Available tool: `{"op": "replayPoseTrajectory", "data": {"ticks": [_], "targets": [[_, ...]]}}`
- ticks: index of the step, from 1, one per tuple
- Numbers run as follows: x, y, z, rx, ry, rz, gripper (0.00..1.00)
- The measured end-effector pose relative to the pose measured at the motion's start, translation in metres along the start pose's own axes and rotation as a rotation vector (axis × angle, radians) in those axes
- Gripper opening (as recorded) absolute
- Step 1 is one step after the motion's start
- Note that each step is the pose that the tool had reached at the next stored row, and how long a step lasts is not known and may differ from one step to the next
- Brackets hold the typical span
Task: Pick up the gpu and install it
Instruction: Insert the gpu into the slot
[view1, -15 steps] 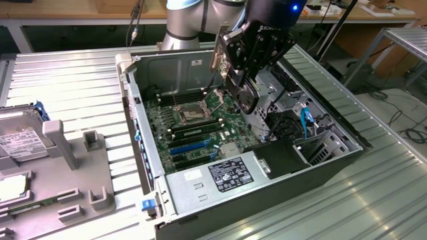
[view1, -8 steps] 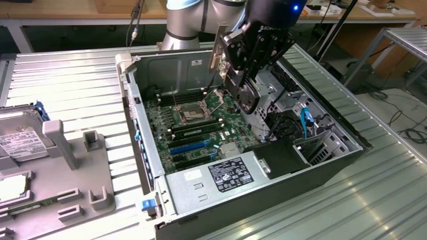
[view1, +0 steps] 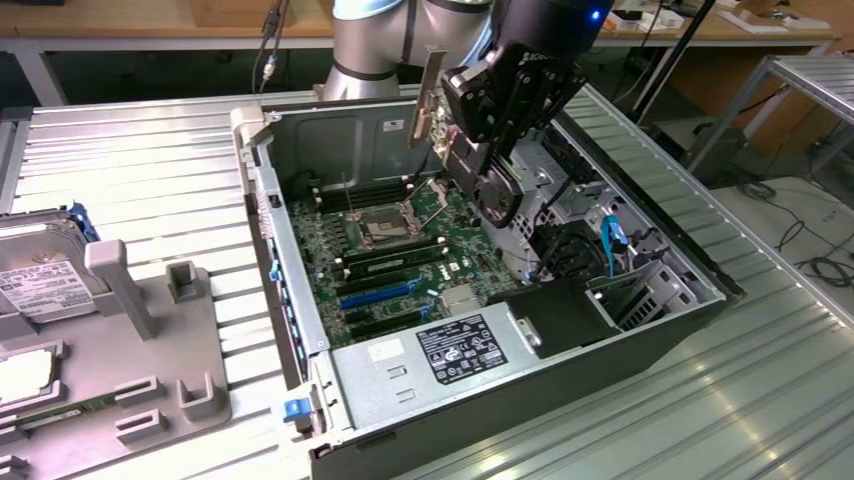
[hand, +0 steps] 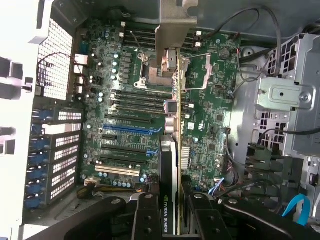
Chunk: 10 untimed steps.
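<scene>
My gripper (view1: 514, 100) is shut on the gpu (view1: 487, 180), a dark card with a round fan, and holds it on edge above the open computer case (view1: 667, 300). The card's silvery bracket (view1: 430, 95) points toward the case's rear wall. In the wrist view the gpu (hand: 172, 150) appears edge-on with its bracket (hand: 175, 30) near the camera, and the black fingers (hand: 147, 210) clamp it from both sides. It hangs over the green motherboard (hand: 125, 110), apart from the blue expansion slot (hand: 127, 127) and the black ones beside it.
A power supply (view1: 454, 350) fills the case's near end, with a drive cage (hand: 285, 100) and blue cable (view1: 614, 240) along one side. On the exterior view's left stand a grey fixture (view1: 160, 330), a hard drive (view1: 34, 270) and a memory stick (view1: 67, 410).
</scene>
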<state>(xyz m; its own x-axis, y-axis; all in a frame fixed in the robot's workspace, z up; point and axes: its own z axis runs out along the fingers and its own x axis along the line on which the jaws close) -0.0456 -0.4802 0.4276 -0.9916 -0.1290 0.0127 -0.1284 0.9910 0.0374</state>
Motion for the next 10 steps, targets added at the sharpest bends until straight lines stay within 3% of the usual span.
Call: {"op": "replayPoseTrajectory", "data": {"ticks": [10], "targets": [[0.0,0.0,0.0,0.0012,0.0036,-0.095,0.27]]}}
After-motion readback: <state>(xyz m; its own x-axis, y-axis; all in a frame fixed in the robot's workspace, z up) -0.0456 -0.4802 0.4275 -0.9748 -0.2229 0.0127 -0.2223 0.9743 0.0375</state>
